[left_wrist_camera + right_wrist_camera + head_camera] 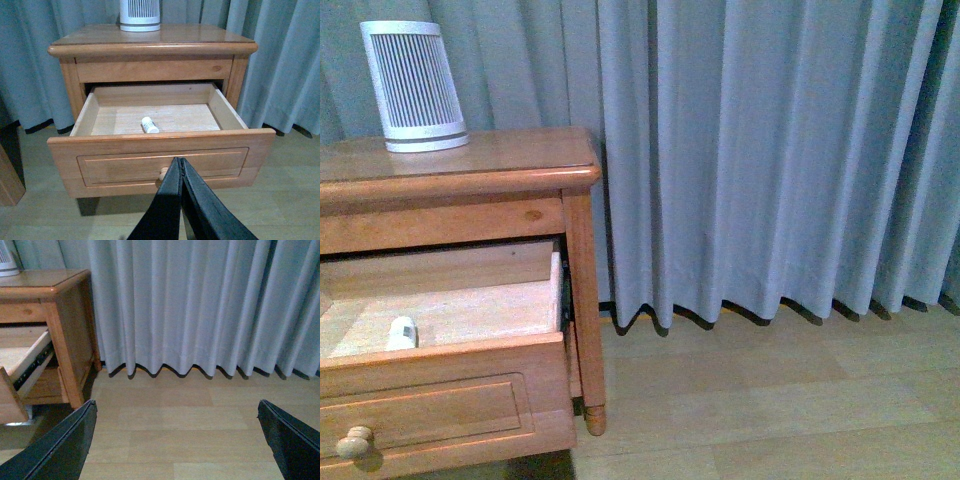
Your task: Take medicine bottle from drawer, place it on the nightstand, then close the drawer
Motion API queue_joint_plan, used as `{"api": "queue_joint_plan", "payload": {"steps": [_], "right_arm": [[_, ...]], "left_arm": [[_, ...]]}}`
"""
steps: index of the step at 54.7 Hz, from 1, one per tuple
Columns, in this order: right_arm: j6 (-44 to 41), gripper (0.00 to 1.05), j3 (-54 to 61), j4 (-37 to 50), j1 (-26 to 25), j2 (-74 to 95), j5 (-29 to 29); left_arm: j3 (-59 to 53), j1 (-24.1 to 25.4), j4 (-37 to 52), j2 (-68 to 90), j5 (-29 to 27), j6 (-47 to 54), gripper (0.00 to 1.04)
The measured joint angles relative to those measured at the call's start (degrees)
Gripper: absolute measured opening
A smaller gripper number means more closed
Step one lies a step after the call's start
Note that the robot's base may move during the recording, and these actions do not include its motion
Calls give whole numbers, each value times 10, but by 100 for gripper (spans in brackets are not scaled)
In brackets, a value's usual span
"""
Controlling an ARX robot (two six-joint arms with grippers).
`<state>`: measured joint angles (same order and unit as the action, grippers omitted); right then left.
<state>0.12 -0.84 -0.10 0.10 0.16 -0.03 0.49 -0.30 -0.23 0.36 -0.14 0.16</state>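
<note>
Viewing through the left wrist: my left fingers (pixel 167 200) are pressed together, just before the open drawer (pixel 160 162). The medicine bottle (pixel 149 125) lies on its side inside, near the front wall. A white ribbed device (pixel 140 15) stands on the nightstand (pixel 150 37). My right fingers (pixel 65 445) are spread wide above the floor (pixel 170 425).

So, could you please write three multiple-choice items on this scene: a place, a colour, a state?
1. Where is the tiny white plastic bottle? A on the room's floor; B in the orange-brown wooden upper drawer; C in a tool.
2. What colour is the pleated fabric curtain? A red; B green; C grey-blue.
3. How is the black left tool? A shut; B wide open; C holding the bottle.
Answers: 1 B, it lies on the drawer's pale bottom; 2 C, in every view; 3 A, its fingers touch, nothing between.
</note>
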Motion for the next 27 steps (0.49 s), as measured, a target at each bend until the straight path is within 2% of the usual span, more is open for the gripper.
{"api": "queue_joint_plan", "payload": {"steps": [23, 27], "right_arm": [[0, 98, 0, 0, 0, 0, 2], [0, 98, 0, 0, 0, 0, 2]], "left_arm": [[0, 0, 0, 0, 1, 0, 93], [0, 0, 0, 0, 1, 0, 99]]}}
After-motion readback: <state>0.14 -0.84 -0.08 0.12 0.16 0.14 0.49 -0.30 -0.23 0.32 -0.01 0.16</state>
